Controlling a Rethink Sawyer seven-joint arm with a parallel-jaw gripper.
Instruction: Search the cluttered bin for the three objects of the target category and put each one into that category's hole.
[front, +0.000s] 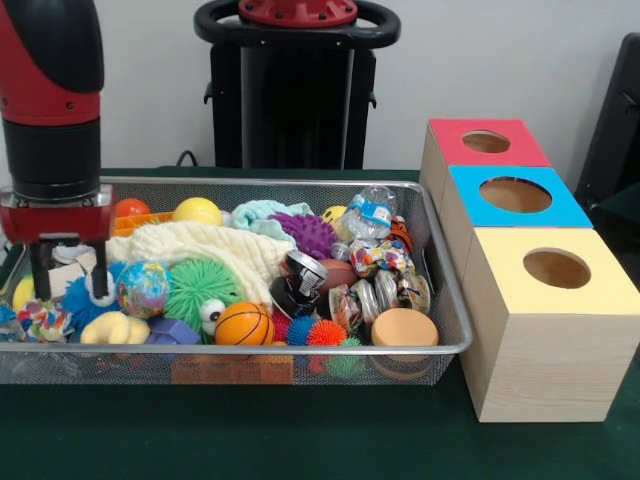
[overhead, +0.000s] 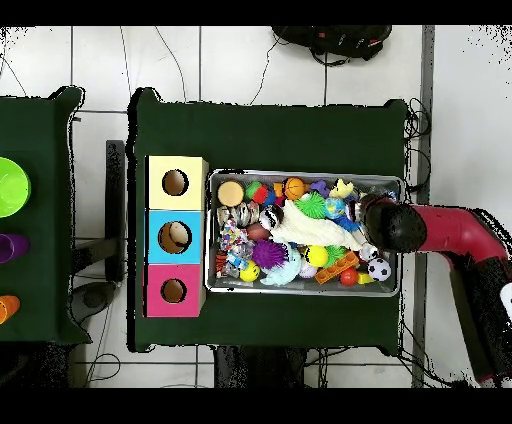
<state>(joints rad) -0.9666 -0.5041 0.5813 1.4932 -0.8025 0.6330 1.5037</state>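
Note:
The silver wire mesh bin (front: 448, 318) is full of toys and also shows in the overhead view (overhead: 212, 232). My gripper (front: 70, 285) is lowered into the bin's left end, its two black fingers (front: 41, 284) apart around a pale object. A multicoloured knotted rope toy (front: 374, 257) lies near the clear jars at the bin's right. Another multicoloured toy (front: 30, 320), possibly rope, lies just below and left of my gripper. The yellow-faced box's round hole (front: 556, 268) is at the right front, apart from the gripper, and shows in the overhead view (overhead: 175, 183). In the overhead view my arm's wrist (overhead: 395, 226) hides the gripper.
The blue-faced box (front: 515, 195) and red-faced box (front: 487, 142) stand behind the yellow one. The bin holds a cream cloth (front: 205, 250), a green fuzzy ball (front: 198, 285), a small basketball (front: 243, 324), clear jars (front: 385, 290) and a tan disc (front: 404, 327). A second table with a green bowl (overhead: 10, 186) shows overhead.

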